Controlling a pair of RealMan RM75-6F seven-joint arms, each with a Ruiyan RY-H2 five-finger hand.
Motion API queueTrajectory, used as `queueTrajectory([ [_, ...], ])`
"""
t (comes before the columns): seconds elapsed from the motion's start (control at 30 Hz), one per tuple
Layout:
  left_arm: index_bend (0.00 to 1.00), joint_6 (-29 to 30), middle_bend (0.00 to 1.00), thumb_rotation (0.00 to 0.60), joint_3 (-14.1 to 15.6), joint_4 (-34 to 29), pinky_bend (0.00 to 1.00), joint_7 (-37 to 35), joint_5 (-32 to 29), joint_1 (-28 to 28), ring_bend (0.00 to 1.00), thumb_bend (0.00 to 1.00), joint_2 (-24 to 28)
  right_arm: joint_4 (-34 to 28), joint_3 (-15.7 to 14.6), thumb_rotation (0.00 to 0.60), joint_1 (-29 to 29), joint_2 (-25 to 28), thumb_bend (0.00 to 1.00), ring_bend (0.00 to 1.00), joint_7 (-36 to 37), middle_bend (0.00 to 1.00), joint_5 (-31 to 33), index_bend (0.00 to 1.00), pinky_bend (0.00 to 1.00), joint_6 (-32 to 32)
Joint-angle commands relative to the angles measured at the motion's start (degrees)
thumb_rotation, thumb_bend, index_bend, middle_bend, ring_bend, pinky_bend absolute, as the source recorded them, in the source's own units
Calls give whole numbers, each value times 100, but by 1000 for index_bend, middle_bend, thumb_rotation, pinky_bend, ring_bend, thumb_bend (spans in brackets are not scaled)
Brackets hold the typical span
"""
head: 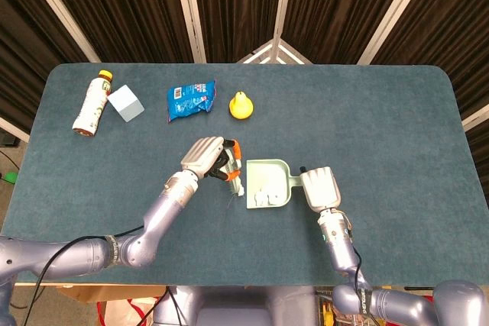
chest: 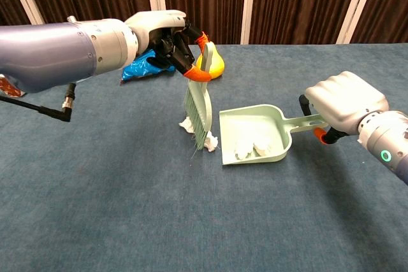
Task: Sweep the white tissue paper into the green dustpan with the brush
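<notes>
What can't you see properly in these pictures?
- Dustpan handle: its end is under the right hand in both views.
- Brush handle: its top is wrapped by the left hand.
- Writing on the blue packet and bottle: too small in head view.
- Tissue pieces behind the bristles: partly hidden, chest view.

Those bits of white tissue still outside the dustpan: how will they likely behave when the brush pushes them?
The tissue bits look crumpled and small, so probably very light and soft, sliding easily under the brush. They may snag on the carpet-like table. Lying right at the dustpan mouth, they could catch on its lip.
</notes>
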Motion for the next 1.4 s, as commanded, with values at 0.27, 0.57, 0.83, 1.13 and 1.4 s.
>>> queueTrajectory([
  [0.27, 780, 970, 969, 600, -146, 307, 1000, -277, 966, -102, 991, 424, -954, -92, 27, 600, -24, 57, 546, 839, -12, 819, -7, 612, 878, 28],
  [0.57, 780, 1263, 966, 600, -247, 357, 1000, -612, 1564, -43, 989, 415, -1203, -204, 42, 600, -43, 131, 546, 839, -61, 820, -9, 613, 878, 60],
  [0.83, 780, 1327, 966, 600, -345, 318, 1000, -813, 1732, 72, 988, 414, -1189, -291, 60, 600, -44, 176, 546, 839, -104, 819, 5, 613, 878, 79],
  [1.13, 792, 1210, 982, 600, -234, -87, 1000, 258, 1081, 247, 999, 439, -552, -308, 49, 600, -54, 209, 546, 839, -98, 819, 15, 613, 878, 67],
  [1.4, 794, 1399, 984, 600, -145, -83, 1000, 867, 529, 310, 1000, 440, -555, -293, 34, 600, -45, 191, 547, 839, -96, 819, 8, 612, 878, 46],
])
